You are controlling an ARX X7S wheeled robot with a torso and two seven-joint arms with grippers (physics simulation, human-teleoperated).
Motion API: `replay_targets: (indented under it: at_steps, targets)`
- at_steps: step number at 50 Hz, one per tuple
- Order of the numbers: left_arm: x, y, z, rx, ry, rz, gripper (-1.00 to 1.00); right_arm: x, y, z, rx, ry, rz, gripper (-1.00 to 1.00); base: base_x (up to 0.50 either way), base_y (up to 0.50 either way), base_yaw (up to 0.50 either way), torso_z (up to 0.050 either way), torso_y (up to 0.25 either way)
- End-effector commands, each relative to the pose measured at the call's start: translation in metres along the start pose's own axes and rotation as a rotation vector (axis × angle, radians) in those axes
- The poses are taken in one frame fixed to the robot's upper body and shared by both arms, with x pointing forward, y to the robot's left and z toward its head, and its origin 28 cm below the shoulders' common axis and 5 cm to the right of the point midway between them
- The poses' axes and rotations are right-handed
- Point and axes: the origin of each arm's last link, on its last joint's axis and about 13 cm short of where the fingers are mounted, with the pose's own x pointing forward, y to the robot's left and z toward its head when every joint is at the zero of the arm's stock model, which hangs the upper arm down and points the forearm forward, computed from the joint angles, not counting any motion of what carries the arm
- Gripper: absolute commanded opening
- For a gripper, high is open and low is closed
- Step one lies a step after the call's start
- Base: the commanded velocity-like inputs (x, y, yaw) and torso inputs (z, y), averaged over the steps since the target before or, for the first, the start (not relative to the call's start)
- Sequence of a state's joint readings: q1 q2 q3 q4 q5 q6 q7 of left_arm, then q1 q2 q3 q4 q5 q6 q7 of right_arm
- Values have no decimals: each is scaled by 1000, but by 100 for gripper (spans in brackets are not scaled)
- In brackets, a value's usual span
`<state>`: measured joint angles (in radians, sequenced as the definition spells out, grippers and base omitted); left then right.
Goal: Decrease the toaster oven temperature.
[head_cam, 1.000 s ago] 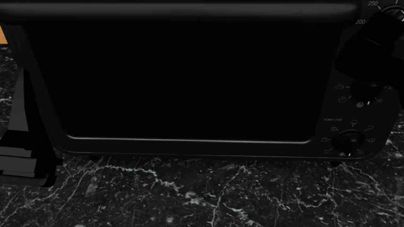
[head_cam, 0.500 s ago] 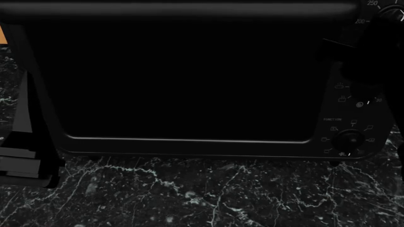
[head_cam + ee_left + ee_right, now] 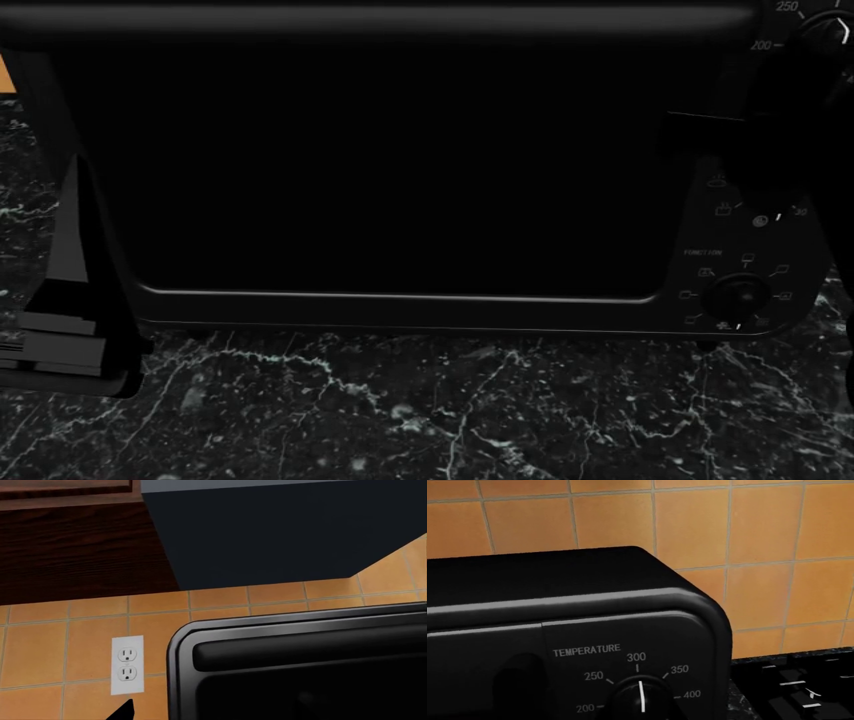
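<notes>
1. The toaster oven [image 3: 387, 170] fills most of the head view, standing on a black marble counter [image 3: 441, 410] with its dark glass door facing the camera and its knob panel at the right end.
2. In the right wrist view the temperature knob [image 3: 640, 700] sits under the word TEMPERATURE, ringed by marks 200, 250, 300, 350 and 400; its white pointer line stands at about 300.
3. The right gripper [image 3: 781, 120] shows in the head view only as a dark mass in front of the upper part of the knob panel, near the 200 and 250 marks. Black on black, its jaws cannot be made out, so I cannot tell whether they are released or clenched, nor whether they touch the knob.
4. Lower on the panel, the function knob [image 3: 737, 295] is uncovered.
5. The left gripper [image 3: 67, 340] hangs at the oven's left edge, low by the counter; the state of its jaws cannot be told either.
6. The left wrist view shows the oven's top left corner against an orange tiled wall [image 3: 67, 630], with a white wall outlet [image 3: 127, 665] just beside it.
</notes>
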<state>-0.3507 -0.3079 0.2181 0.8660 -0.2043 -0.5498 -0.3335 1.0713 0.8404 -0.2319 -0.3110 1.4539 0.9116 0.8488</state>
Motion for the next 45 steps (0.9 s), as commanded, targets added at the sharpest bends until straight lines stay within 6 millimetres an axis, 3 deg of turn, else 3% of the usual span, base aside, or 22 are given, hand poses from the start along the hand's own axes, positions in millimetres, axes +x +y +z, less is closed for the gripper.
replay_targets:
  at_steps: [1,45]
  targets:
    - [1,-1,-1,-2,1,-1,100,17,1,-16,-16,160,91,-100,14,3,11,0,0]
    - [0,-3,2,-5,-3,-5,100,10,5,-7,-513,285,111,-100,12,1,9,0,0]
